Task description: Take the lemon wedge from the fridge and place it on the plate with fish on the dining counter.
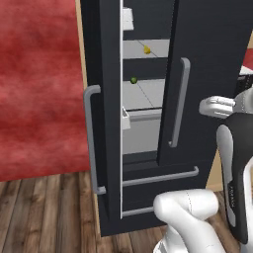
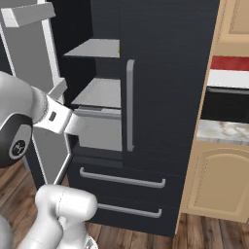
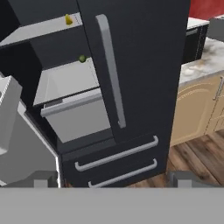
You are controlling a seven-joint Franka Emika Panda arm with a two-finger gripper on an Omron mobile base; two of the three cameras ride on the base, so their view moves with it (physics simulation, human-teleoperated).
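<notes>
Fridge (image 1: 207,59) has its left door swung open, and the lemon wedge (image 1: 147,50) sits on an upper shelf, green ball (image 1: 133,80) one shelf below. Gripper (image 3: 113,181) hangs out front, jaws wide apart, empty.

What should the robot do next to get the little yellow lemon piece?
Probably reach up into the open fridge toward the lemon wedge on its upper shelf. The gripper is open, empty and still outside, and the left door already stands open.
</notes>
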